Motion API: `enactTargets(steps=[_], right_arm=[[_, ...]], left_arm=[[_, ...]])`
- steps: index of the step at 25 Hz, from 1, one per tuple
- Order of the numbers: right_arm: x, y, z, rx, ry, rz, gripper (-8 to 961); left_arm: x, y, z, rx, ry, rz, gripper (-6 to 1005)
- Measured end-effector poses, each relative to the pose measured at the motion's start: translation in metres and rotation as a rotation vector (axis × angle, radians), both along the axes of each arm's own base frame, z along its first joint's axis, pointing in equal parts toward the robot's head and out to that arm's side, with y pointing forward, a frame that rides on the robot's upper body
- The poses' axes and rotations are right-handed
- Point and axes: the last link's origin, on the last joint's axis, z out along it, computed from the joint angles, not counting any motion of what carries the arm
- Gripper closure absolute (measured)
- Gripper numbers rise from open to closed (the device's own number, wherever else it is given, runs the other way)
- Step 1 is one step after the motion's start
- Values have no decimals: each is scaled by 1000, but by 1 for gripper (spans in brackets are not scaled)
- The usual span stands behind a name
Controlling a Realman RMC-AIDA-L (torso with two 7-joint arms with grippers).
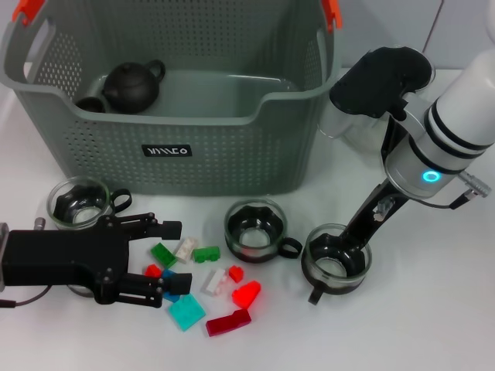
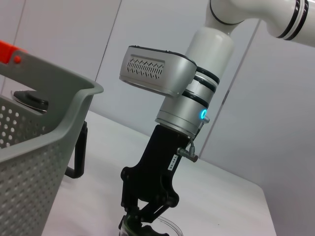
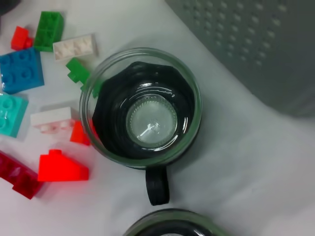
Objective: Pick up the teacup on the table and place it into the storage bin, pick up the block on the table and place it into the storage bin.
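My right end effector reaches into the rightmost teacup on the surface, grip state unclear, to lift it into the storage bin, while my left end effector spreads open over the blocks.

Teapot crowding bin's left

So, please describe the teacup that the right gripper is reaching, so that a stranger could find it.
Start at the storage bin, the big grey-green perforated basket at the back of the table. Four glass teacups stand in front of it; take the one farthest to the right. This teacup has the right gripper at its rim, and its black handle points toward the robot.
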Motion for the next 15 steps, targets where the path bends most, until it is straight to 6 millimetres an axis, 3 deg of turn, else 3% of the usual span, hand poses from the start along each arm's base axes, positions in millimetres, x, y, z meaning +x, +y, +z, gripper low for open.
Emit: enactTargets(steps=[1, 8, 15], right_arm=[[0, 0, 0, 1, 0, 0, 846], [-3, -2, 3, -6, 13, 3, 895], [-20, -10, 26, -8, 59, 6, 895]], left_arm=[[0, 0, 0, 0, 0, 0, 69], [0, 0, 0, 1, 1, 1, 69], [0, -1, 2, -7, -4, 0, 70]])
